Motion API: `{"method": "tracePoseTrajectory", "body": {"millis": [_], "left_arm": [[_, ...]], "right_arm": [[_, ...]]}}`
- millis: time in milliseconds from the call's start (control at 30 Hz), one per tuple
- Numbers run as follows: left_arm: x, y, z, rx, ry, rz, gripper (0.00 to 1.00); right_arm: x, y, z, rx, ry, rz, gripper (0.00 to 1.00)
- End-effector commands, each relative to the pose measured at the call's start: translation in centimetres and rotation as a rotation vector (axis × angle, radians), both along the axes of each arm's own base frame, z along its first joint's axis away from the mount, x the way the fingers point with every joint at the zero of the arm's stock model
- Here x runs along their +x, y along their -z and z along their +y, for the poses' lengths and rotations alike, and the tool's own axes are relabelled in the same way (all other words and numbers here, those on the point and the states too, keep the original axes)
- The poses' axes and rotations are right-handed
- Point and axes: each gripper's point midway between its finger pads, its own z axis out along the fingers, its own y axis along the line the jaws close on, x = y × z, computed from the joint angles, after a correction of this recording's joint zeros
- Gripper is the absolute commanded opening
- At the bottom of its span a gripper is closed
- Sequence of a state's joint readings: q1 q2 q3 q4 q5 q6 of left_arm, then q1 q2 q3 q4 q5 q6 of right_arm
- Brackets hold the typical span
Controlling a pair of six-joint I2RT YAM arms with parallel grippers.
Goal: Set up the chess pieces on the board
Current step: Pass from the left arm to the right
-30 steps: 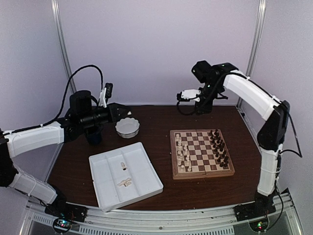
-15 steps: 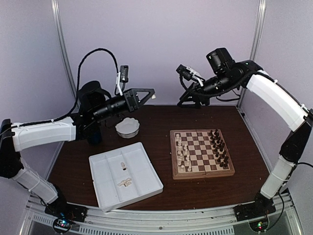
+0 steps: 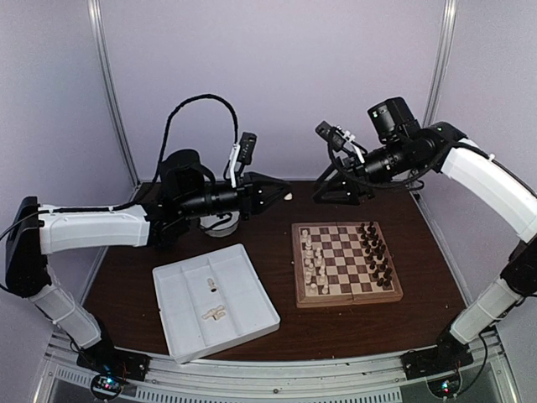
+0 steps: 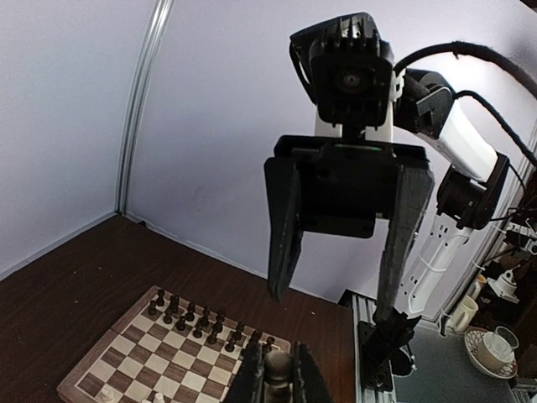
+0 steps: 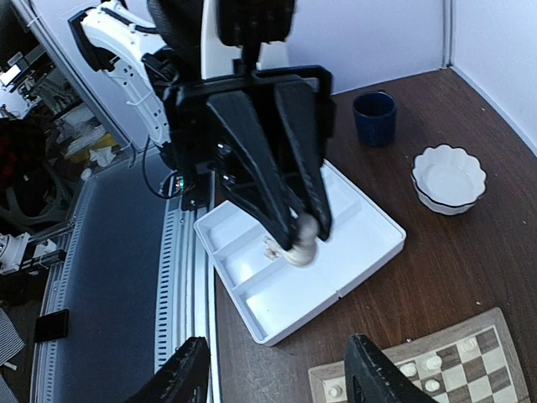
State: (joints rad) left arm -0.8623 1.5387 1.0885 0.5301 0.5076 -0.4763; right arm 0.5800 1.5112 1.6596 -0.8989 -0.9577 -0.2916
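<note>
- left tool (image 3: 284, 195), raised over the dark brown bench (image 3: 424, 210), is clenched on one small cream wooden chess piece (image 5: 300, 246); its long axis is unclear.
- right tool (image 4: 334, 304) is released, jaws spread, facing the piece closely.
- the tan-and-brown checked wooden board (image 3: 346, 252) lies below, nearer the right arm; a handover seems likely.

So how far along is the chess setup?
Done: dark brown chessmen stand along the checkered wooden board's right side, cream chessmen along its left. In hand: left gripper holds one cream piece mid-air facing the open right gripper. Left: a few cream pieces in the white divided tray.
</note>
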Motion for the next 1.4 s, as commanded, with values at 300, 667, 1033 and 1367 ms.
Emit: {"method": "tracePoseTrajectory", "body": {"millis": [300,667,1033,1367], "left_arm": [[-2.0,-4.6,-2.2,-0.179,0.124,-0.073,0.0],[-2.5,-4.9,-2.7,-0.183,0.149,-0.066,0.0],[-2.3,-4.5,-2.9,-0.176,0.142,-0.057,0.0],[-0.2,-3.7,-1.9,0.059,-0.019,0.092,0.38]], "right_arm": [[-0.7,-1.2,3.0,0.084,-0.078,0.008,0.54],[0.0,-0.6,3.4,0.079,-0.057,0.018,0.28],[-0.4,-0.8,3.4,0.091,-0.074,0.029,0.17],[0.3,3.0,1.7,-0.068,-0.03,-0.069,0.1]]}}
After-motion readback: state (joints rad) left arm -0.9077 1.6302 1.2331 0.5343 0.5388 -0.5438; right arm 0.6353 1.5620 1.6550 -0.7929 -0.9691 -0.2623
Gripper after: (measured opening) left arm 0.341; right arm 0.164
